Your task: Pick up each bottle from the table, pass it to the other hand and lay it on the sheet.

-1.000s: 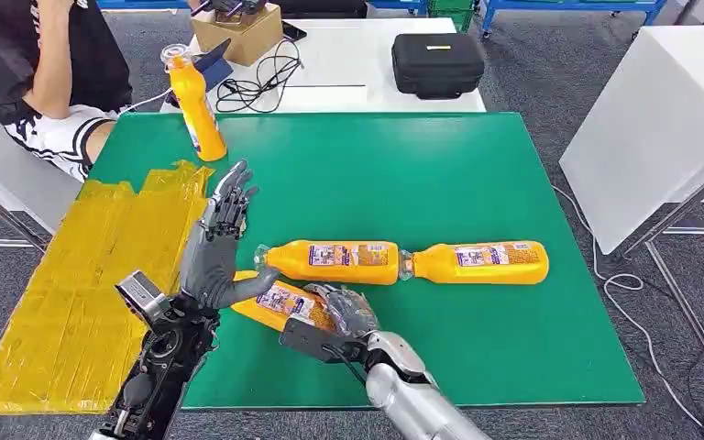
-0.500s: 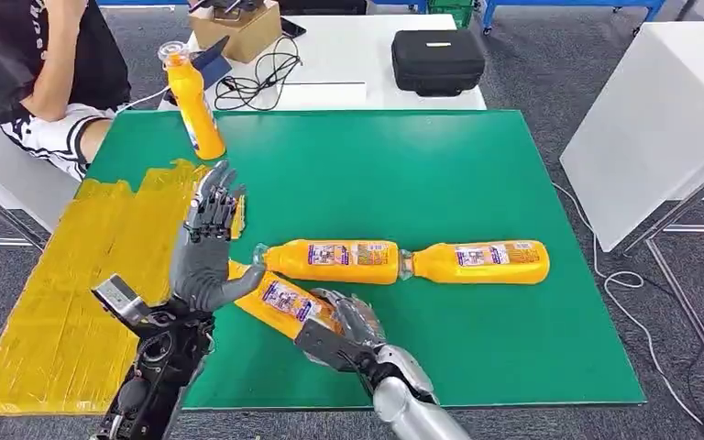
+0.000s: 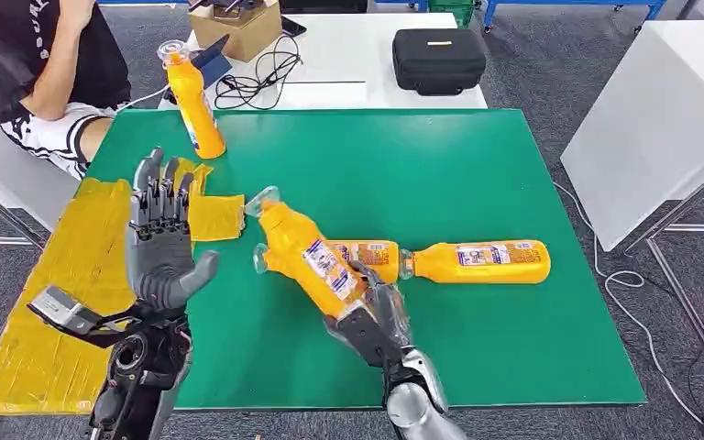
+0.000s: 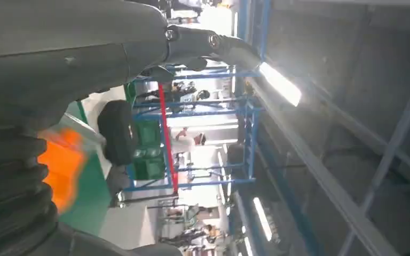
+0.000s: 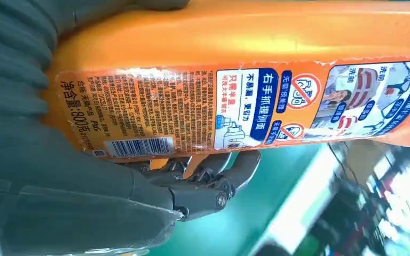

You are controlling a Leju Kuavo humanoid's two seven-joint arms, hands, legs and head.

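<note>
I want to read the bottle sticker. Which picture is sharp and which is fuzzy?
Right wrist view: the label on the held bottle is sharp and readable. Left wrist view: the orange shape is smeared, with glare from the ceiling lights. Head view: clear but small.

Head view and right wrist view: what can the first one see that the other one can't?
Head view alone: the open left hand, the yellow sheet, two bottles lying on the green table and one standing bottle. Right wrist view alone: the held bottle's label, with barcode and print. Both: the right hand gripping the orange bottle.
</note>
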